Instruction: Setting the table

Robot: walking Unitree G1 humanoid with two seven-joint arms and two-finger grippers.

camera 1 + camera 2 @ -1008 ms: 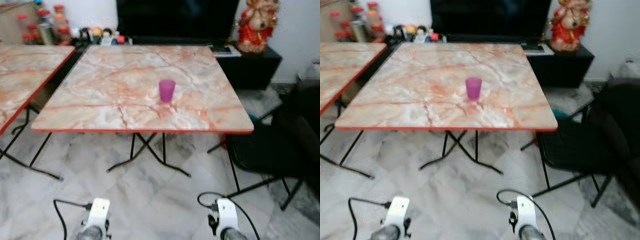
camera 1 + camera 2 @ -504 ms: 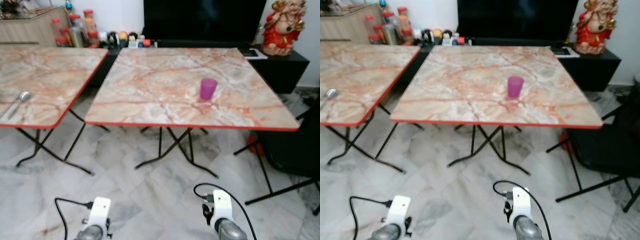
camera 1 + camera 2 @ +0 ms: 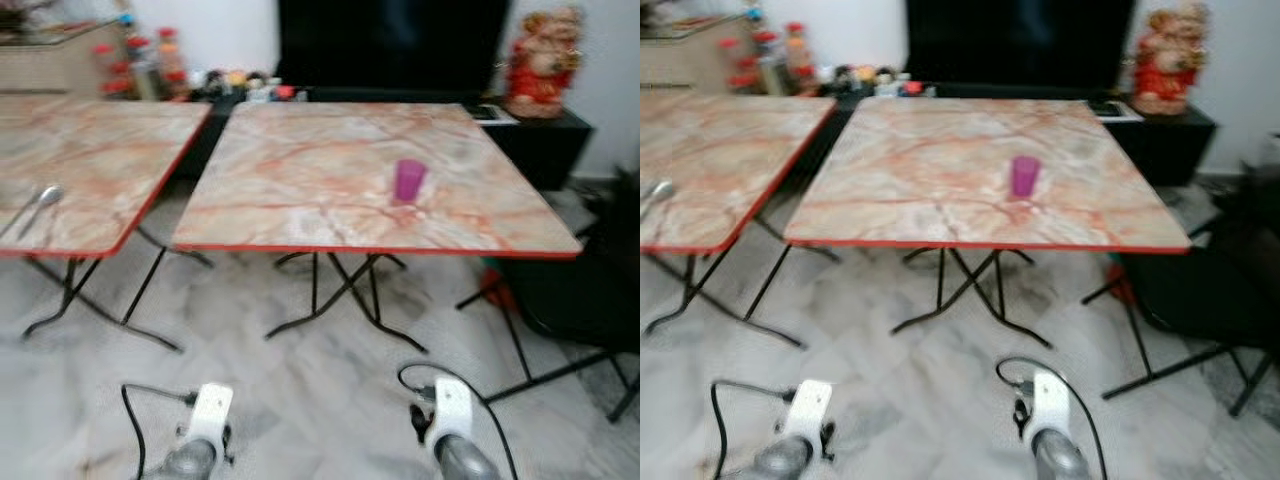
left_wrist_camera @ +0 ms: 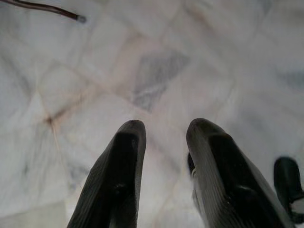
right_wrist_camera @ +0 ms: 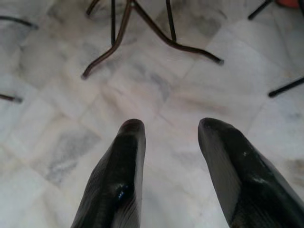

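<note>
A purple cup [image 3: 408, 181] stands upright on the folding table [image 3: 300, 200] straight ahead, right of the tabletop's middle and toward its near edge. At about nine o'clock from the cup, a second table [image 3: 90, 160] carries a spoon [image 3: 40, 203] near its front edge. At two o'clock from the cup, a red figurine [image 3: 540, 65] sits on a black cabinet [image 3: 545, 140]. A black chair [image 3: 590, 300] stands at four o'clock. Both arms hang low over the marble floor [image 3: 300, 400]: the left gripper [image 4: 164, 142] and right gripper [image 5: 168, 142] each have their fingers parted, holding nothing.
</note>
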